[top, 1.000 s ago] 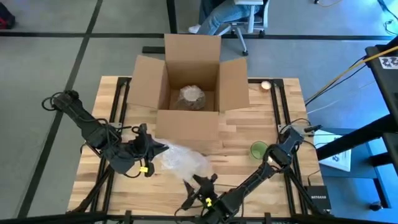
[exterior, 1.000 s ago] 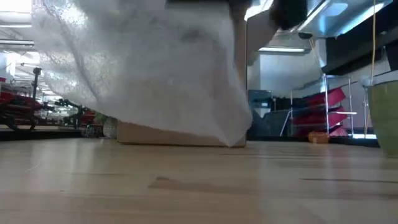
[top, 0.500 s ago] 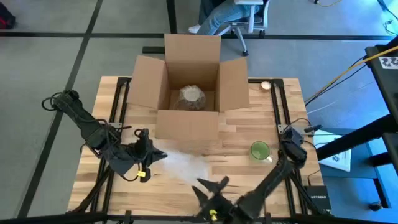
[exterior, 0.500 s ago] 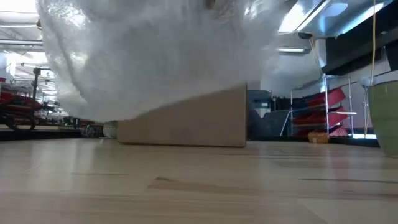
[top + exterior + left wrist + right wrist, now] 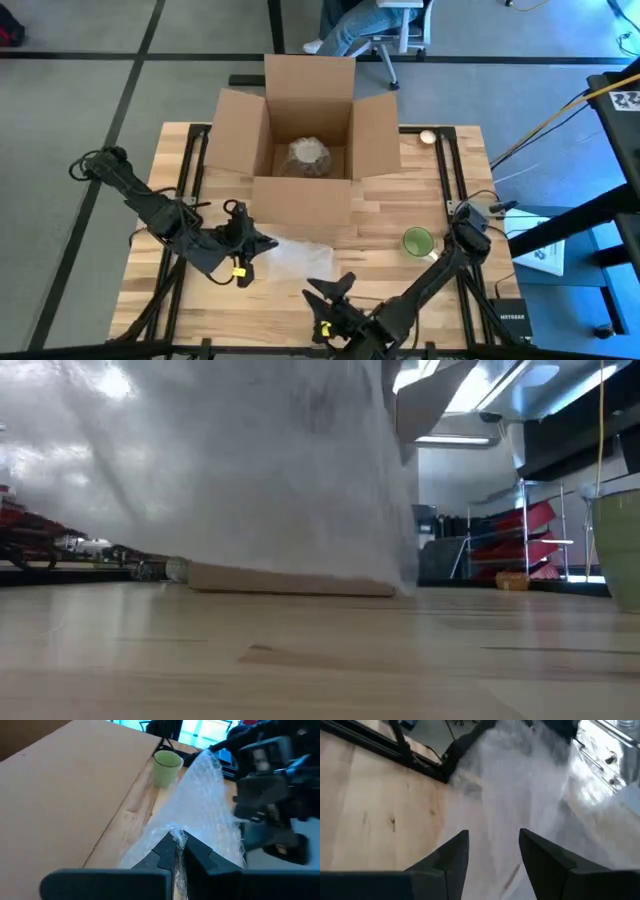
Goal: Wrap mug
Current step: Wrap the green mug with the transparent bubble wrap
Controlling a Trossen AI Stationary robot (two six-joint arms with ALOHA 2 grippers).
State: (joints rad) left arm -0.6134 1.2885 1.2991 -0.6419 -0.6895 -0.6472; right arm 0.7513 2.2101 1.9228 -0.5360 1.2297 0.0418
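Note:
The green mug (image 5: 417, 241) stands upright on the wooden table's right side, untouched; it also shows in the left wrist view (image 5: 166, 766) and at the low view's right edge (image 5: 620, 550). A clear bubble-wrap sheet (image 5: 300, 255) is spread near the table's middle, in front of the box. My left gripper (image 5: 258, 243) is shut on the sheet's left end. My right gripper (image 5: 330, 290) stands open over the sheet's near edge, with wrap (image 5: 520, 780) showing between and beyond its fingers. My left gripper pinches the bubble wrap's left edge (image 5: 176, 836) between its two fingers, coming level from the table's left. The sheet runs away from the fingers toward the mug, raised at the held end and lower farther on. Whether my right gripper touches the wrap cannot be told.
An open cardboard box (image 5: 300, 190) stands at the table's far middle with a bubble-wrapped bundle (image 5: 310, 155) inside. A small round object (image 5: 428, 137) lies at the far right. Bare wood lies between the wrap and the mug. A seated person's legs show beyond the table.
The bubble wrap, bunched in a heap a second ago, now lies spread out flatter between the two grippers. My left gripper has shifted slightly toward the table's right while staying shut on it. In the low view the wrap's lower edge rose, then dropped again.

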